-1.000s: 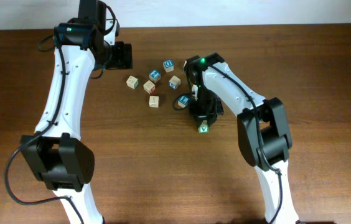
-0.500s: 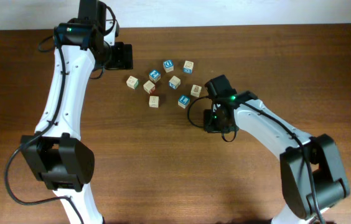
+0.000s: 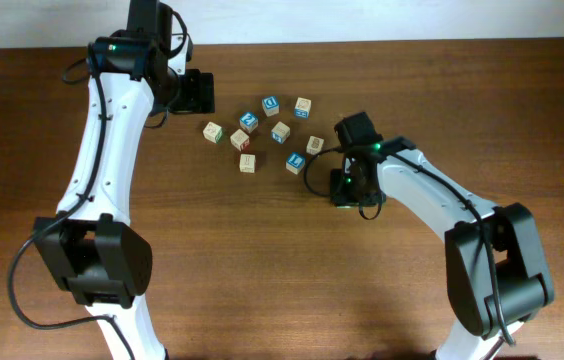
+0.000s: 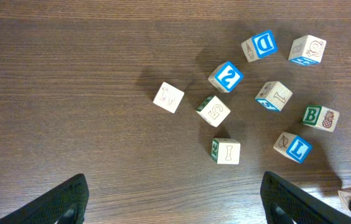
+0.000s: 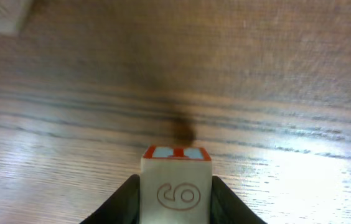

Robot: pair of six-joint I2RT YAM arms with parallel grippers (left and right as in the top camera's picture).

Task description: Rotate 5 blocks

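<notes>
Block (image 5: 176, 182) and right claw (image 5: 175, 202) have shifted slightly rightward.

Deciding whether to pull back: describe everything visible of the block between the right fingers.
The block is a pale-wood cube, upright and square to the right wrist camera. Its facing side bears a red-outlined 6 or 9; the top is blue with red-orange edging. Dark fingers flank both sides closely; actual contact cannot be told. Its base is out of frame, so whether it rests on the wooden table is unclear.
</notes>
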